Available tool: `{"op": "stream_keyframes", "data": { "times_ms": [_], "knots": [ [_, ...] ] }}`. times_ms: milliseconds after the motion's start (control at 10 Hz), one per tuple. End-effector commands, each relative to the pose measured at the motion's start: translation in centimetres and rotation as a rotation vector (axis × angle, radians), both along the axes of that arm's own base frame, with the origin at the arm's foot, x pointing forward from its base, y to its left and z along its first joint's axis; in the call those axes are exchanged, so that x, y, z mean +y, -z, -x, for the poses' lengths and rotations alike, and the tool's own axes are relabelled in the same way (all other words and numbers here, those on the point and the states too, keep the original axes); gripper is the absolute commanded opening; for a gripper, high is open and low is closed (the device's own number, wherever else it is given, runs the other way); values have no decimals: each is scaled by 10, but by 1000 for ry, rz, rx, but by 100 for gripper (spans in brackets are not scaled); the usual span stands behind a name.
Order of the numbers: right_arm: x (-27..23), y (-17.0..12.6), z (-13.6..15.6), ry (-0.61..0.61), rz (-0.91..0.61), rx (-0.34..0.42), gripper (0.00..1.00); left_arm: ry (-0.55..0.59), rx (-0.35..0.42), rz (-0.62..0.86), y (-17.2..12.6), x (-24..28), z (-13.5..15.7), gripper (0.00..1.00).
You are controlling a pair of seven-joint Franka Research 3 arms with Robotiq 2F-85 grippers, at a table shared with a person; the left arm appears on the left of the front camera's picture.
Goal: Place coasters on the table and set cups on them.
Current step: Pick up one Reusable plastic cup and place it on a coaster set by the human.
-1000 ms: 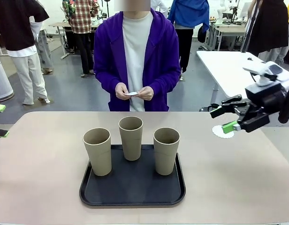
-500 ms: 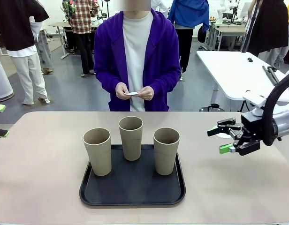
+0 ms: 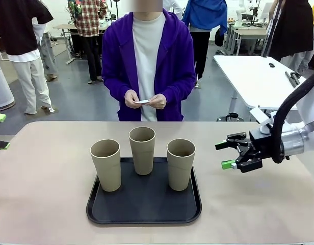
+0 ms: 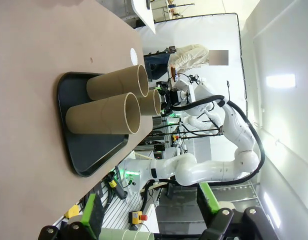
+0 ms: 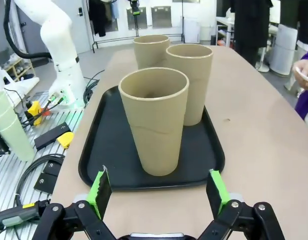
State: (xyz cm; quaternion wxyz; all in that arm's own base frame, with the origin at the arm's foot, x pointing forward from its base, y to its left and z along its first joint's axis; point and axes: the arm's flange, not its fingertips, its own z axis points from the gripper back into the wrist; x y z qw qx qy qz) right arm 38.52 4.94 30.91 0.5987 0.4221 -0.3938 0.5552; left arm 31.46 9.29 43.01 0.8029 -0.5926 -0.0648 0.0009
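Three tan cups stand on a black tray (image 3: 144, 206) on the beige table (image 3: 45, 194): left cup (image 3: 106, 164), middle cup (image 3: 142, 150), right cup (image 3: 180, 164). My right gripper (image 3: 227, 155) hovers open just right of the right cup, pointing at it. In the right wrist view that cup (image 5: 154, 125) stands ahead of the right gripper (image 5: 158, 192), clear of its spread fingers. My left gripper (image 4: 148, 210) is open and empty off the table's left end. One white coaster (image 4: 134, 52) lies on the table beyond the tray. The person's hands hold more coasters (image 3: 143, 101).
A white table (image 3: 249, 76) stands at the back right, with people walking behind. Beside the table on the robot's side lie cables, tools and a stack of pale green cups (image 5: 9, 130). Bare tabletop surrounds the tray.
My right gripper has swung left and lower, from over the coaster at the table's right toward the right cup. It now hides that coaster in the front view. The cups and the person are unmoved.
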Motion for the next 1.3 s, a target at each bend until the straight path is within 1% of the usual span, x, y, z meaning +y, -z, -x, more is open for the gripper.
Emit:
{"op": "stream_keyframes", "data": {
  "times_ms": [0,100,800,1000,1200],
  "knots": [
    [9,11,-2,-6,38,-16,100,3,-16,12,-1,1,0,100],
    [0,0,0,0,0,0,100,3,-16,12,-1,1,0,100],
    [0,0,0,0,0,0,100,3,-16,12,-1,1,0,100],
    [2,7,-1,12,-12,-8,100,3,-16,12,-1,1,0,100],
    [15,18,0,29,-40,71,100,3,-16,12,-1,1,0,100]
  ]
}}
